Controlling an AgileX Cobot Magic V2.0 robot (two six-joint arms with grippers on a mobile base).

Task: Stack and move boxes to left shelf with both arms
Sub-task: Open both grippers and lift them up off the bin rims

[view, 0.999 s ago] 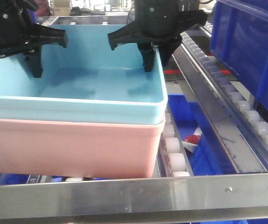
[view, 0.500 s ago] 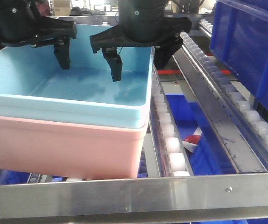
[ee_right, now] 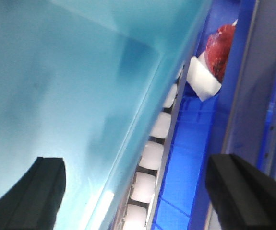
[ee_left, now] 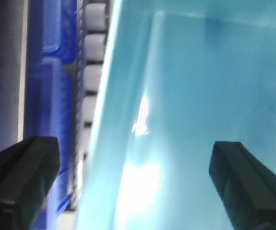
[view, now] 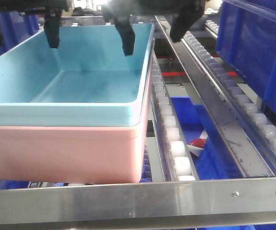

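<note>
Front view: we've lifted both grippers clear since a moment ago, left gripper [view: 20,28] and right gripper [view: 152,24] spread above the blue bin [view: 87,88], nested in the pink bin [view: 63,153] on the roller shelf [view: 176,153], long axis running away from us.

Left wrist: our fingers [ee_left: 22,179] straddle the bin's wall.

Right wrist: jaws wide, straddling its rim.

Both arms cut off by top edge in front view; only fingertips show. Left gripper [ee_left: 138,187] and right gripper [ee_right: 142,191]: finger ends only, wrist views blurred. Pink box [view: 66,153] visible below turquoise box [view: 80,91] rim. Red object [ee_right: 220,50] partly hidden, identity unclear.
</note>
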